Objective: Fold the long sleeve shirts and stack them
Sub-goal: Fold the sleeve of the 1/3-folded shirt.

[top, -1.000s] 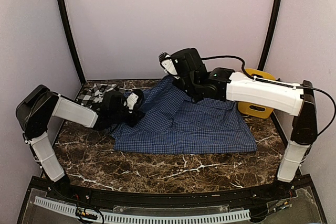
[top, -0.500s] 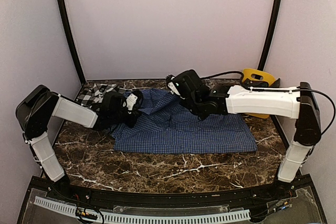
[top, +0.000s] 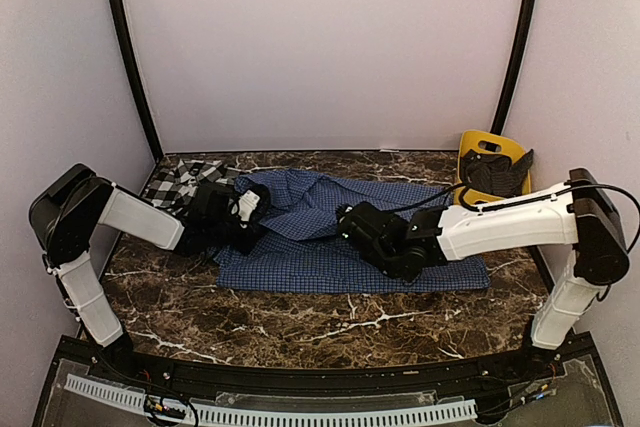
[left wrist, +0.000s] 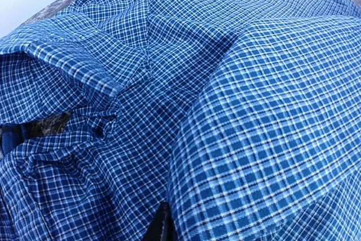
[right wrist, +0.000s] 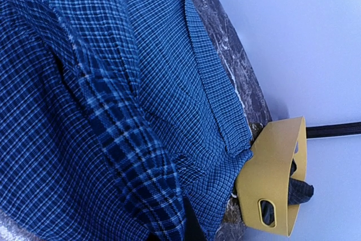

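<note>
You had a bench (top: 300, 322) of dark brown marble with white veins running through it, closed in by pale plain walls on the left, far and right sides. At its far right corner a yellow plastic bin (top: 478, 141) stood upright by the right wall, with a slot handle cut in its side and a dark crumpled cloth (top: 497, 172) lying inside it. Two black curved posts (top: 128, 57) rose from the far corners, and a white slotted strip (top: 300, 414) ran along the near edge.
</note>
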`<state>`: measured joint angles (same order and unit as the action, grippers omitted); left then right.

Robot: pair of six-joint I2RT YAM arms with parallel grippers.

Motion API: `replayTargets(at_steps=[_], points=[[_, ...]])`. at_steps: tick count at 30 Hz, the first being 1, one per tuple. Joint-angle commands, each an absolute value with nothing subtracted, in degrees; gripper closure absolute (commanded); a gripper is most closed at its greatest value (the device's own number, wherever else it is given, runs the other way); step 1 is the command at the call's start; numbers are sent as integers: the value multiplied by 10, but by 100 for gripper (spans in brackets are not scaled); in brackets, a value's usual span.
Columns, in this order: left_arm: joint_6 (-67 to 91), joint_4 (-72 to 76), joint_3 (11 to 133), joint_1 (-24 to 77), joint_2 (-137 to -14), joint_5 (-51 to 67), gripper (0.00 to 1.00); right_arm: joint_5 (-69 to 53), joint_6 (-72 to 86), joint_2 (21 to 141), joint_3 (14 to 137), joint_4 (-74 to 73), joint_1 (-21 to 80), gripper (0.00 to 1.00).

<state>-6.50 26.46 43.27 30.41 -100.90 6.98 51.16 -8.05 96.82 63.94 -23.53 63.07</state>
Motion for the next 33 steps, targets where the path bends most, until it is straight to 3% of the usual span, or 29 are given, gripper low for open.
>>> replayTargets(at_steps=[1, 6, 11, 15, 21, 26, 33], points=[[-74, 261, 425, 300, -982, 92, 87, 500, 21, 947, 622, -275, 663, 97], [-80, 264, 413, 298, -970, 115, 83, 471, 83, 951, 603, -311, 688, 90], [-84, 265, 402, 293, -953, 148, 76, 414, 137, 947, 580, -319, 703, 76], [-88, 265, 395, 290, -944, 172, 70, 364, 171, 924, 567, -314, 703, 60], [-90, 252, 396, 290, -938, 199, 59, 282, 213, 840, 543, -309, 704, 27], [-89, 246, 395, 289, -931, 206, 55, 240, 242, 762, 519, -284, 674, 23], [-83, 255, 389, 290, -919, 205, 54, 136, 316, 759, 516, -248, 504, 25]])
